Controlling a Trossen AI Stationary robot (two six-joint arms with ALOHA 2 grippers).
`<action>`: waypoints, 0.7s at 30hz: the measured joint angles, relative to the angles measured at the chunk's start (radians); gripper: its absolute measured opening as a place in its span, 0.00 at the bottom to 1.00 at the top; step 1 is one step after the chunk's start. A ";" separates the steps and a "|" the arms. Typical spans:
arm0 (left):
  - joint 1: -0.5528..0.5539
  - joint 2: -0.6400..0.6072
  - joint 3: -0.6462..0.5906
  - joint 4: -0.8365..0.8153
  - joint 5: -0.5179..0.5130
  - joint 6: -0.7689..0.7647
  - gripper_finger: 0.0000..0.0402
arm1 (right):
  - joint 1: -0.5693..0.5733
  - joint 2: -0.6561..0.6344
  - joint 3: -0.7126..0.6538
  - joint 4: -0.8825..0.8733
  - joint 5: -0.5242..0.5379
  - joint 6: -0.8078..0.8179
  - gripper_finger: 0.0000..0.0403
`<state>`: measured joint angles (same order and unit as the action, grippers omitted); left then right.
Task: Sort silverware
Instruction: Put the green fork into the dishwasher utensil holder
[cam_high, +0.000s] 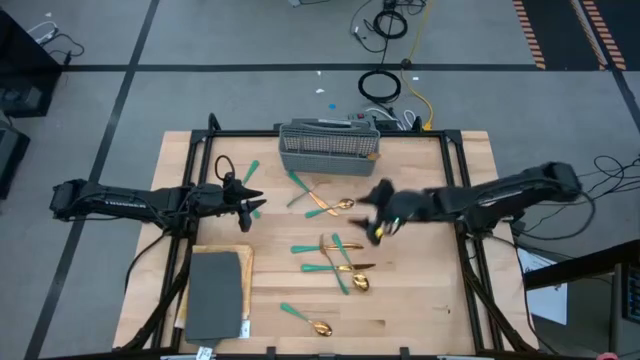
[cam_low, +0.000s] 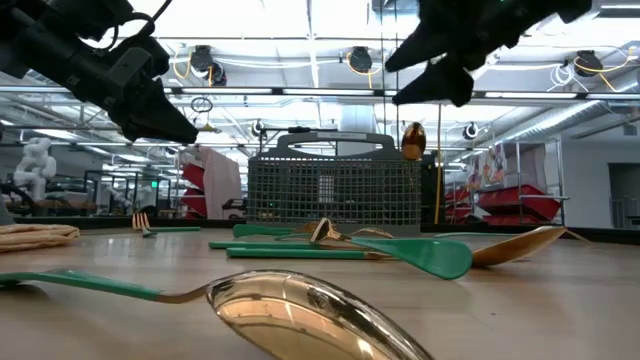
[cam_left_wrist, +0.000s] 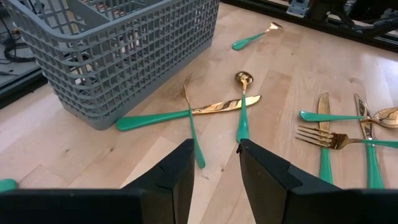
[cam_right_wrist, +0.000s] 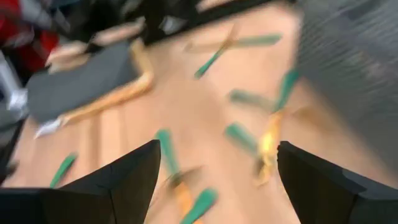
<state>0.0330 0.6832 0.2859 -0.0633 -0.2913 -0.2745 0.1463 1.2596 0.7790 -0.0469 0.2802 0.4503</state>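
The silverware, gold heads on teal handles, lies scattered on the wooden table: a crossed group (cam_high: 322, 203) near the grey mesh caddy (cam_high: 328, 148), a cluster (cam_high: 340, 262) at mid-table, and one spoon (cam_high: 308, 320) by the near edge. A gold spoon head (cam_low: 412, 140) sticks up at the caddy's right end. My left gripper (cam_high: 248, 200) hovers open over the table's left part, pointing at a crossed knife (cam_left_wrist: 205, 110) and fork (cam_left_wrist: 193, 124). My right gripper (cam_high: 378, 222) hangs open above the table, right of the crossed group, with nothing between its fingers (cam_right_wrist: 134, 180).
A dark grey slab (cam_high: 215, 295) on a woven mat fills the near-left corner. Two crossed teal-handled pieces lie apart by the left arm. Black frame rails (cam_high: 462, 170) border the table, and cables (cam_high: 380, 85) lie on the floor beyond the far edge.
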 joint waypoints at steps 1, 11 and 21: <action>0.000 0.000 0.000 0.000 0.000 0.000 0.33 | 0.023 0.047 0.025 -0.011 0.000 0.018 0.77; -0.001 0.000 0.000 0.000 0.038 -0.007 0.33 | 0.099 0.474 0.387 -0.336 0.000 0.114 0.77; -0.001 0.000 0.000 -0.050 0.056 0.001 0.33 | 0.098 0.662 0.540 -0.478 -0.064 0.196 0.77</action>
<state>0.0322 0.6831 0.2859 -0.1137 -0.2352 -0.2733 0.2448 1.9215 1.3190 -0.5248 0.2164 0.6464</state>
